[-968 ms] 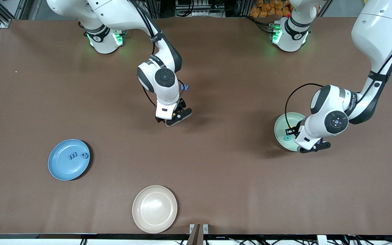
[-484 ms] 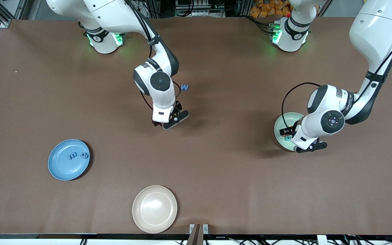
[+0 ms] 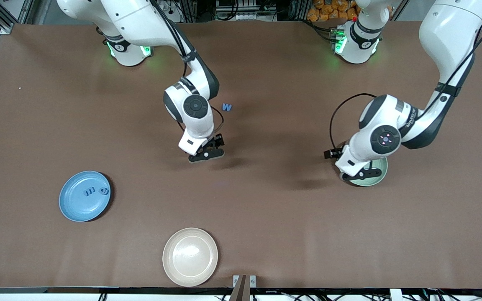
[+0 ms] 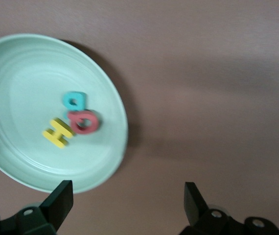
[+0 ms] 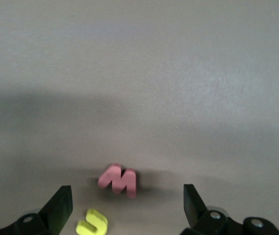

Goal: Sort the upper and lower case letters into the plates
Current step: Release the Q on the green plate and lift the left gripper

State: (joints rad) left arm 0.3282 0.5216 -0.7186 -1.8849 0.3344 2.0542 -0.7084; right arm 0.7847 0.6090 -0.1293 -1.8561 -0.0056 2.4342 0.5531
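The mint green plate (image 4: 27, 73) holds a teal letter (image 4: 74, 101), a red letter (image 4: 84, 121) and a yellow H (image 4: 57, 132); in the front view my left arm covers most of the mint plate (image 3: 382, 172). My left gripper (image 4: 127, 205) is open and empty over the plate's edge and the bare table beside it (image 3: 359, 174). My right gripper (image 5: 127, 208) is open over a red M (image 5: 118, 179) and a yellow letter (image 5: 93, 223) lying on the table; it shows mid-table in the front view (image 3: 205, 155). A blue W (image 3: 226, 107) lies nearer the bases. The blue plate (image 3: 73, 205) holds two blue letters (image 3: 89, 191).
A cream-beige plate (image 3: 190, 256) sits near the table's front edge. Bare brown table lies between the two arms and around the blue plate.
My left gripper has swung from over the mint plate's middle to its edge, toward the table's centre. My right gripper has shifted a little toward the right arm's end, uncovering the blue W.
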